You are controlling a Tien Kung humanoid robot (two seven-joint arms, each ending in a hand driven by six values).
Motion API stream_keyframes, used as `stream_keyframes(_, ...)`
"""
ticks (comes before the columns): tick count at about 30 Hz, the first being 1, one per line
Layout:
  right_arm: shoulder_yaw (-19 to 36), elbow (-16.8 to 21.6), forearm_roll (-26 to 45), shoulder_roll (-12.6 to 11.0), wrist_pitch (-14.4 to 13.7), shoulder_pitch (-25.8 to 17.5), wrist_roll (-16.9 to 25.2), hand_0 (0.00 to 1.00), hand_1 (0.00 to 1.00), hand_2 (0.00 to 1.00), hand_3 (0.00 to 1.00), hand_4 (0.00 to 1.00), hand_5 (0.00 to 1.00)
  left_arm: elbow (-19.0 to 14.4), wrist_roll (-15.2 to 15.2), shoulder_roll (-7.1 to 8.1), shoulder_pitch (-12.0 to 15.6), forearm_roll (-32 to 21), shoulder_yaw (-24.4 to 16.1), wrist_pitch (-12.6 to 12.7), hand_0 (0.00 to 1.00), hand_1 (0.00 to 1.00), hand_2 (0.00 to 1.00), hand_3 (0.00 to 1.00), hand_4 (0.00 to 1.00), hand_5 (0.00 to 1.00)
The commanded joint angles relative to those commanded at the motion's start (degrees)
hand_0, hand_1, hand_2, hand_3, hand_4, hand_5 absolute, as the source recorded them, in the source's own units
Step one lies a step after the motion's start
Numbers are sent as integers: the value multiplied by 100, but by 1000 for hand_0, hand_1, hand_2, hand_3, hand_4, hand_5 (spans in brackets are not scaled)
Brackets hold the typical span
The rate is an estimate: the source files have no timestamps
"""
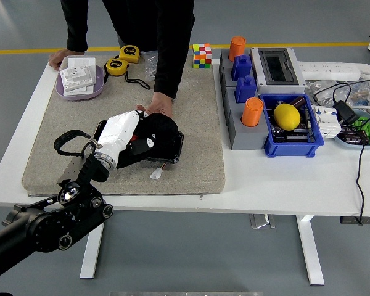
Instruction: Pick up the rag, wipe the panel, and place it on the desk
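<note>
On the grey felt mat (61,154) lies a flat black panel (173,154), mostly covered. A black rag (159,131) is bunched on top of it. My left hand (137,123), white-shelled on a black arm, comes in from the lower left and presses on the rag with its fingers curled into the cloth. A person standing at the far side rests one hand (155,109) on the panel's far edge, just above the rag. The person's other hand (57,58) lies on the table's far left corner.
A purple dish of white sockets (80,80) and two yellow tape measures (123,60) sit at the back left, a colour cube (201,55) on the mat's back right corner. To the right stand a grey holder with orange cylinders (251,112), a blue bin with a lemon (287,117), and cables (345,111).
</note>
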Motion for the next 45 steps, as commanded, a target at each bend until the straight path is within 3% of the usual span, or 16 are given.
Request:
stream_keyframes(11, 81, 5, -35, 22, -2, -23, 0, 734, 626, 694, 615, 998, 560, 84, -4, 134, 88, 125, -337, -11, 299, 167, 519, 414, 88, 2)
stream_keyframes(18, 112, 2, -48, 18, 5, -31, -12, 735, 626, 694, 617, 998, 560, 148, -13, 319, 97, 173, -401, -37, 297, 170, 518, 418, 98, 2)
stream_keyframes(45, 121, 3, -37, 36, -2, -84, 6, 736, 626, 694, 618, 998, 565, 367, 17, 598, 356, 417, -963, 11, 287, 168, 510, 411, 82, 2)
